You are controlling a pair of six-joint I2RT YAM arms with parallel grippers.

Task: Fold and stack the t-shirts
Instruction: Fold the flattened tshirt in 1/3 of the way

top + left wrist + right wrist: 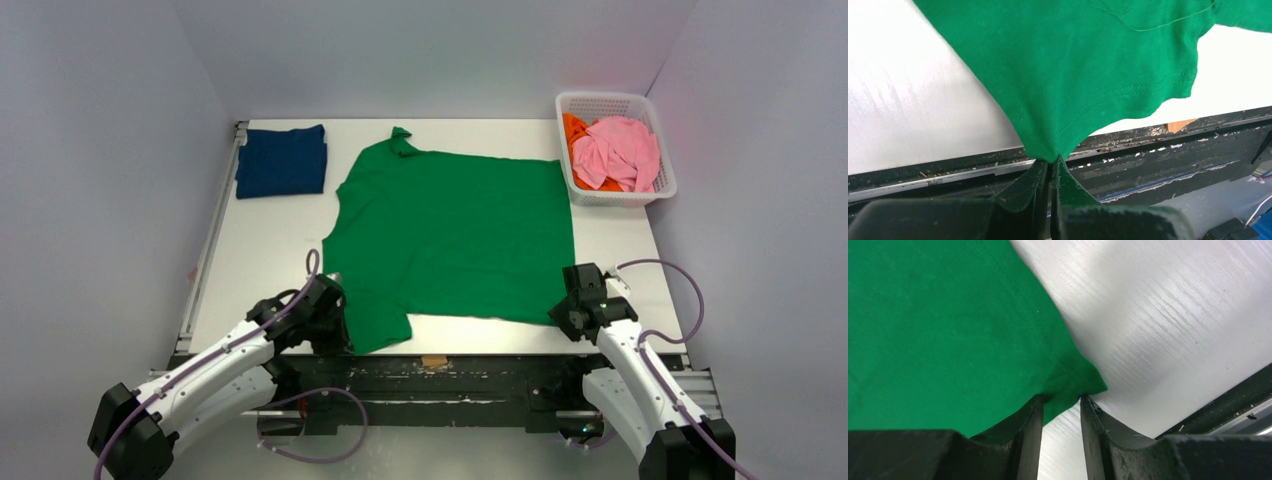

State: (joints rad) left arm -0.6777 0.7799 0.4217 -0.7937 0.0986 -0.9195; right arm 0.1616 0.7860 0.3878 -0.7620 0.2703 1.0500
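A bright green t-shirt (450, 235) lies spread flat on the white table, neck to the left. My left gripper (338, 318) is shut on the shirt's near-left sleeve tip at the table's front edge; the left wrist view shows the jaws (1052, 161) pinching the green cloth (1073, 65). My right gripper (562, 306) is at the near-right hem corner; the right wrist view shows its fingers (1060, 400) apart, with the corner of the green cloth (938, 330) between the tips. A folded navy t-shirt (282, 160) lies at the far left. Pink (620, 150) and orange (573, 130) shirts are in the basket.
A white mesh basket (662, 190) stands at the far right corner. A black rail (450, 375) runs along the front edge of the table, with a small brown scrap (434, 361) on it. Grey walls close in the left, right and back.
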